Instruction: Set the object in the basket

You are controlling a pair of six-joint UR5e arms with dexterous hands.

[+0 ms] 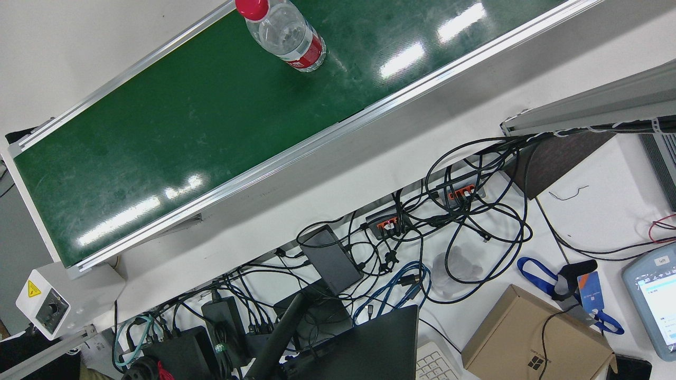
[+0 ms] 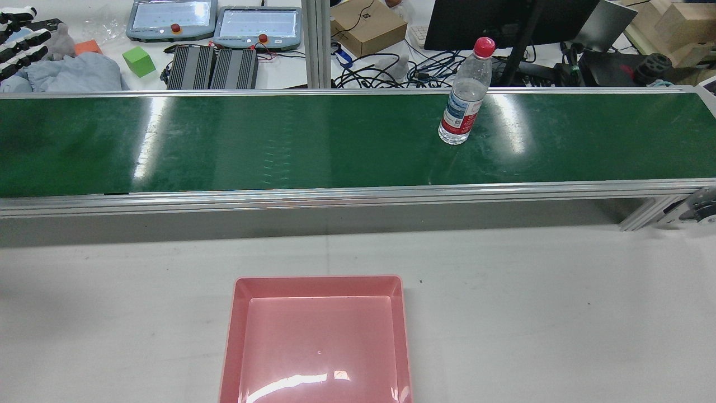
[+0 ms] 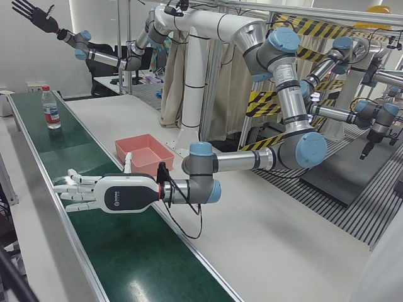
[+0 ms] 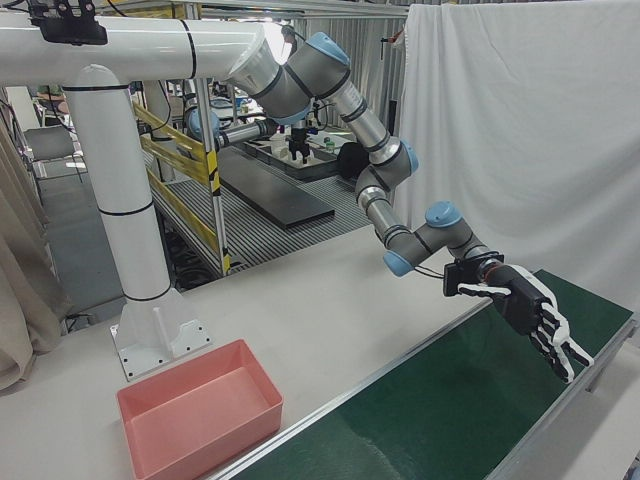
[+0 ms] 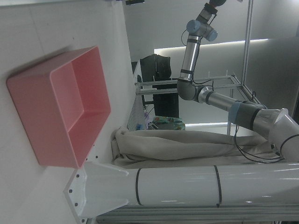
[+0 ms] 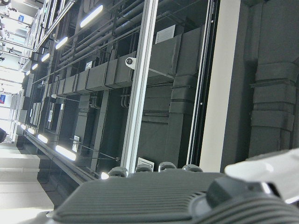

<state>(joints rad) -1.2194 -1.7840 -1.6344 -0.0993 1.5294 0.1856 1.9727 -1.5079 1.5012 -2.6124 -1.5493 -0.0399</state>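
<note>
A clear water bottle (image 2: 464,106) with a red cap and red label stands upright on the green conveyor belt (image 2: 279,145), right of centre in the rear view. It also shows in the front view (image 1: 288,34) and far off in the left-front view (image 3: 51,108). The empty pink basket (image 2: 319,282) sits on the white table before the belt (image 3: 141,165) (image 4: 200,440) (image 5: 51,135). My left hand (image 3: 94,192) is open, fingers stretched out flat, low over the belt far from the bottle (image 4: 530,310). My right hand (image 3: 34,16) is open and raised high above the bottle's end.
Behind the belt a desk holds cables (image 1: 449,232), a cardboard box (image 2: 366,25), two teach pendants (image 2: 257,25), a monitor (image 2: 503,19) and a green cube (image 2: 138,60). The white pedestal (image 4: 130,230) stands behind the basket. A white table (image 2: 531,308) lies around the basket.
</note>
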